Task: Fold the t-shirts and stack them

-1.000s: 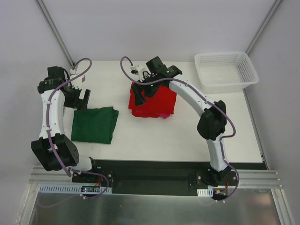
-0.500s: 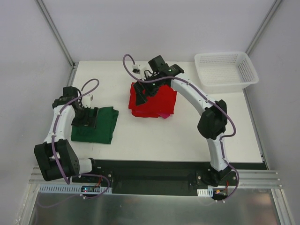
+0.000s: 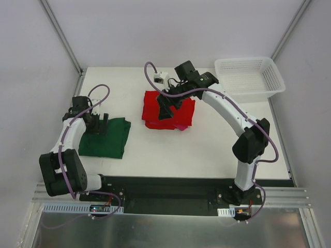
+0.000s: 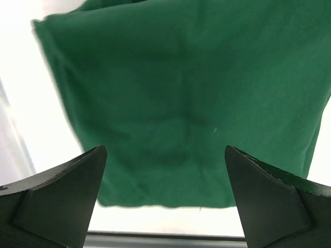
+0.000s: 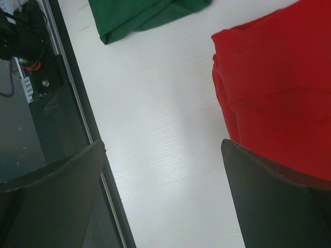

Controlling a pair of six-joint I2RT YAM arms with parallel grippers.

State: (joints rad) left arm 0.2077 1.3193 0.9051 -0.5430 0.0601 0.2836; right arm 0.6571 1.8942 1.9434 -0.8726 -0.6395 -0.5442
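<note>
From above, the green shirt (image 3: pixel 111 139) is lying folded into a rough rectangle at the 9 o'clock side of the table (image 3: pixel 170 150). The red shirt (image 3: pixel 183 116), also folded, is lying toward 12 o'clock, well apart from the green one. The left gripper (image 3: pixel 100 126) is hanging over the green shirt's 11 o'clock corner with its jaws standing open. The right gripper (image 3: pixel 166 107) is hanging over the red shirt's 10 o'clock part, jaws likewise spread. Neither gripper is touching cloth. The basket (image 3: pixel 274 77) is sitting at the table's 2 o'clock corner, apart from both shirts.

In the left wrist view, the green shirt is filling most of the frame. White table is showing along 9 o'clock and 6 o'clock. The left fingers (image 4: pixel 57 201) are sitting at 7 and 5 o'clock, wide apart and gripping nothing, with the cloth lying beyond them.

In the right wrist view, the red shirt is taking up the 2 to 3 o'clock area, its layered edges facing 9 o'clock. The green shirt is peeking in at 12 o'clock, with white table lying between the two. A dark strip (image 5: pixel 72 93) is running along the table edge at 9 o'clock. The right fingers (image 5: pixel 51 201) are standing far apart at 7 and 5 o'clock, holding nothing.
</note>
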